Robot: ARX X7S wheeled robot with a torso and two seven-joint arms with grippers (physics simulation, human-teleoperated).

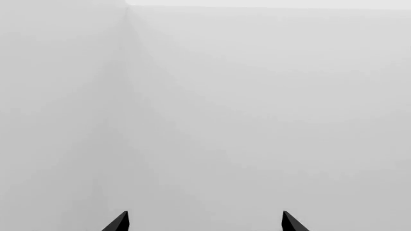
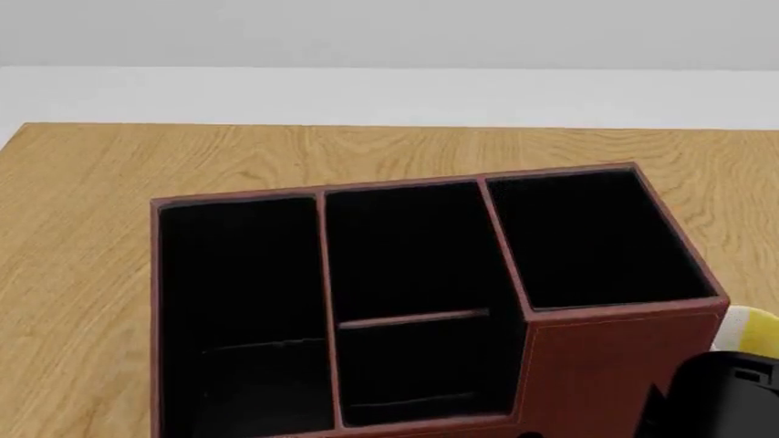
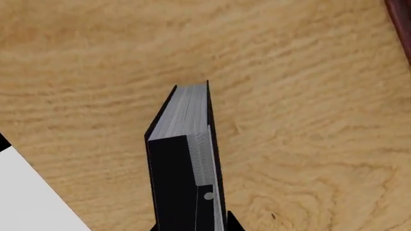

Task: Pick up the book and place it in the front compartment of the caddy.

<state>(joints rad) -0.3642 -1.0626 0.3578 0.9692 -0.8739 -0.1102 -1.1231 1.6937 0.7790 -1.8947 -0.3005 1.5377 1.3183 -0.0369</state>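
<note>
While the left gripper [image 1: 204,222] gapes, the right gripper [image 3: 192,224] seemingly clamps the book [image 3: 186,144] above the table [image 3: 308,120].

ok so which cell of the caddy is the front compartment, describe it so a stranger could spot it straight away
On the wooden table stands the red-brown caddy, split into three black-lined sections. Take the middle section, which a thin crossbar cuts in two; the front compartment is the small half nearer the robot. The long cell to its left is undivided, and the square cell to its right has taller walls.
</note>
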